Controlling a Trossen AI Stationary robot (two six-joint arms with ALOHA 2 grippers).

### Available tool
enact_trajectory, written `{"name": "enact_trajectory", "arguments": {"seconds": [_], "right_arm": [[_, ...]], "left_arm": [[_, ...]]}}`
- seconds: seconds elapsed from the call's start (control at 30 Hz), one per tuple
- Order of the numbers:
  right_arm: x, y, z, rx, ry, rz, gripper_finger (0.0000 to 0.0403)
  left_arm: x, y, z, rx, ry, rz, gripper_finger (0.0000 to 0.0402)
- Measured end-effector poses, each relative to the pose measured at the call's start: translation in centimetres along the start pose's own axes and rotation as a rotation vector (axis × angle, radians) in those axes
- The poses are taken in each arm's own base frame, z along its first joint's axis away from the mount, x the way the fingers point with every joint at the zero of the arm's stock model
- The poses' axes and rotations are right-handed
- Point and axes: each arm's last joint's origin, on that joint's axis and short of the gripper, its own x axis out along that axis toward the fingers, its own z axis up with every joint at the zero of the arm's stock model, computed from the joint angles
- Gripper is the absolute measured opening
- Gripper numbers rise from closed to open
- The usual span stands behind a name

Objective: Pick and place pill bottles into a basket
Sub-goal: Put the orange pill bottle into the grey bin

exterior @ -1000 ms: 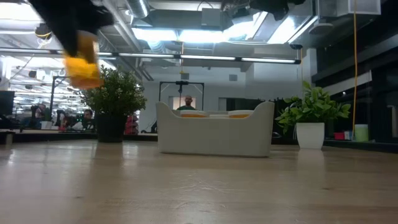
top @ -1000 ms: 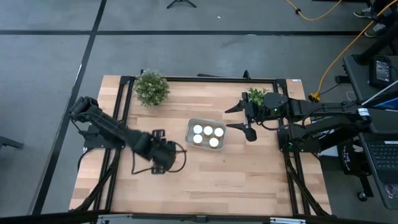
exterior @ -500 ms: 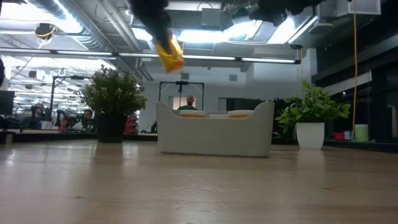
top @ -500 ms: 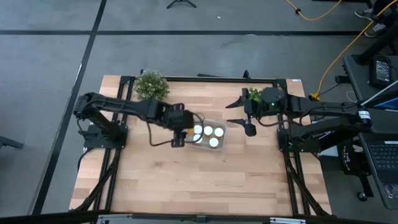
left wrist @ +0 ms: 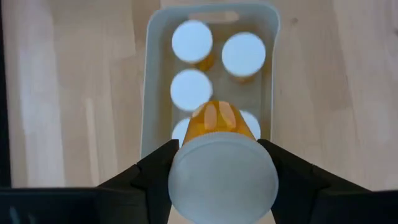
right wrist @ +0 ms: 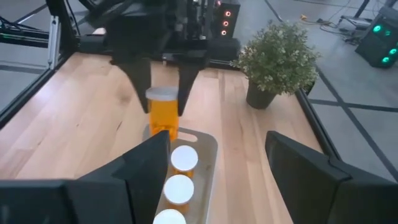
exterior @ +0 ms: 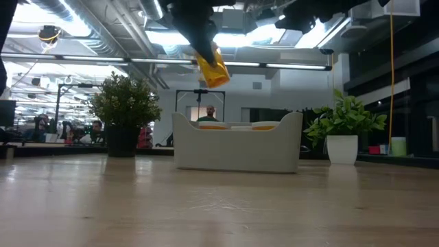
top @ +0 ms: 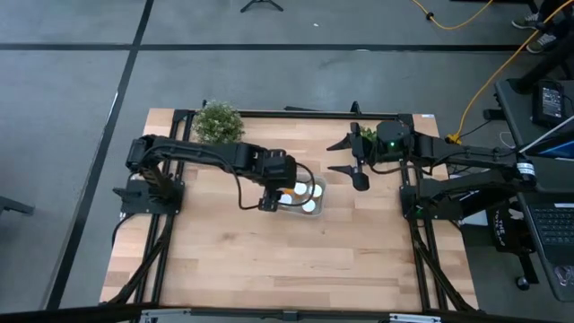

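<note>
The left pincer (top: 276, 187) hangs over the basket (top: 316, 209), which sits near the middle of the wooden tabletop (top: 269, 260). Its two dark fingers (left wrist: 155, 171) are clamped on a pill bottle (left wrist: 221, 168), one finger on each side. The bottle has an orange body and a round white cap. In the low view, the held bottle (exterior: 212, 67) is tilted and up in the air, above the left part of the basket (exterior: 236, 152), not touching it.

Inside the basket there are more pill bottles standing up, with their white caps (left wrist: 191, 41) showing. In the left wrist view, five caps show, two of them partly hidden behind the held bottle.

The right pincer (top: 345, 163) waits in the air over the tabletop, to the right of the basket and near a small leafy plant (top: 368, 136). Its fingers (right wrist: 314, 171) are wide apart and hold nothing.

A bushy potted plant (top: 218, 126) stands at the far left part of the tabletop, well apart from the basket. In the low view, people (exterior: 208, 114) show far off in the room behind.
</note>
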Motion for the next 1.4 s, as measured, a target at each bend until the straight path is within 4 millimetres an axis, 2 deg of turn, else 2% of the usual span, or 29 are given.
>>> {"name": "enact_trajectory", "arguments": {"seconds": [0.27, 0.83, 1.4], "right_arm": [[0.0, -0.3, 0.0, 0.016, -0.001, -0.014, 0.0267], [0.0, -0.3, -0.1, 0.034, 0.008, -0.014, 0.0267], [0.0, -0.3, -0.2, 0.030, 0.021, -0.012, 0.0267]], "left_arm": [[0.5, -0.1, 0.4, 0.032, -0.013, -0.034, 0.0198], [3.2, -0.5, 1.1, 0.052, -0.012, -0.068, 0.0198], [4.7, -0.7, 1.4, 0.050, -0.014, -0.096, 0.0198]]}}
